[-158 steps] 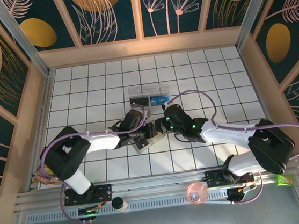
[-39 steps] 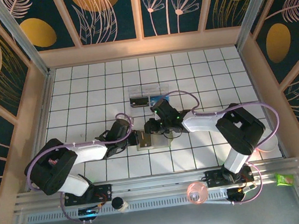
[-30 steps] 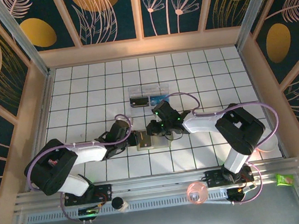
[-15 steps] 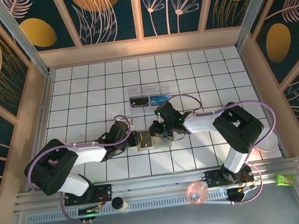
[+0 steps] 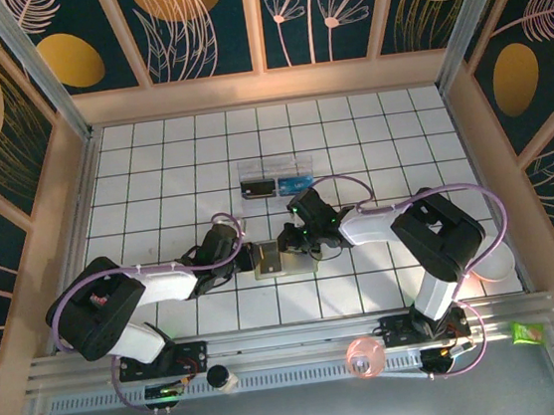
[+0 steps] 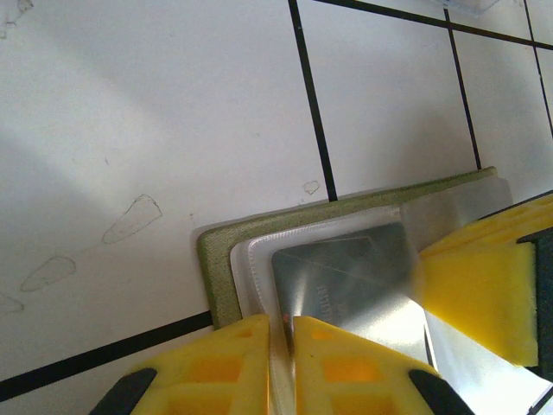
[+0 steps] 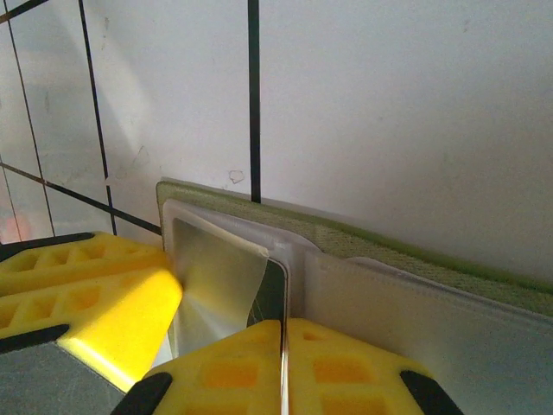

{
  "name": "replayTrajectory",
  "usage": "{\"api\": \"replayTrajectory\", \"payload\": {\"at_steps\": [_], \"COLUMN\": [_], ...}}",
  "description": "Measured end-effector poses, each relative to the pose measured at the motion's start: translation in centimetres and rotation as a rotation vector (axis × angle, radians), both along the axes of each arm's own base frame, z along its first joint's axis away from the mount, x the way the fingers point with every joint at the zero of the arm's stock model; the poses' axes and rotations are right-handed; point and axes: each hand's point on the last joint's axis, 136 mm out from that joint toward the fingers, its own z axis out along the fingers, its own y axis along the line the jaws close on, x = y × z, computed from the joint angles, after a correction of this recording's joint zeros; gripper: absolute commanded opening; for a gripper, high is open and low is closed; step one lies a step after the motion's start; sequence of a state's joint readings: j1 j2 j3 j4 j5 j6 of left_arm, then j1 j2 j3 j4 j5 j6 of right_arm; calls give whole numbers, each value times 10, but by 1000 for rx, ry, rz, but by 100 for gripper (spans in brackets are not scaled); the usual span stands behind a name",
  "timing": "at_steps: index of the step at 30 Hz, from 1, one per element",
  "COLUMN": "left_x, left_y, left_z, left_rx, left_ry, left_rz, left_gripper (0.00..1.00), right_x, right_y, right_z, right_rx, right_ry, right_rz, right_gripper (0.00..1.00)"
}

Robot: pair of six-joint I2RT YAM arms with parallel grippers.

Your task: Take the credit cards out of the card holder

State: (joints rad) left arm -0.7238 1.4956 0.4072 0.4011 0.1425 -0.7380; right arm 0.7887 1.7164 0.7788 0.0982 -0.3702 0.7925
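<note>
Seen from above, the left end effector (image 5: pixel 247 253) and right end effector (image 5: pixel 286 239) cover parts of the card holder (image 5: pixel 268 260). In the left wrist view its near edge is hidden behind yellow fingers (image 6: pixel 216 363), and print on the silver card (image 6: pixel 346 277) is blurred. The clear box (image 5: pixel 276 180) has a black card and a blue card in it.

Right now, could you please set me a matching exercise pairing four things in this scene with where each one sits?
Things:
1. card holder
2. clear plastic box
3. silver card
4. green packet

Places:
A. on the metal rail, near right corner
B. in the holder's clear sleeve
C. on the tiles, between the left claw and right claw
D. on the tiles beyond both claws

Pairs: 1-C, 2-D, 3-B, 4-A
</note>
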Motion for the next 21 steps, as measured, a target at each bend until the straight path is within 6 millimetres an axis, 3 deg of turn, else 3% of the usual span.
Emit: {"api": "replayTrajectory", "payload": {"at_steps": [13, 21], "left_x": [-1, -1], "left_y": [-2, -3], "left_z": [1, 0], "left_rx": [-15, -15], "left_ry": [3, 4], "left_rz": [-8, -9], "left_gripper": [10, 10], "right_x": [9, 7], "right_y": [-15, -15], "right_z": [-1, 11], "right_rx": [-98, -125], "right_ry": [-65, -153], "right_rz": [-45, -14], "right_gripper": [2, 27]}}
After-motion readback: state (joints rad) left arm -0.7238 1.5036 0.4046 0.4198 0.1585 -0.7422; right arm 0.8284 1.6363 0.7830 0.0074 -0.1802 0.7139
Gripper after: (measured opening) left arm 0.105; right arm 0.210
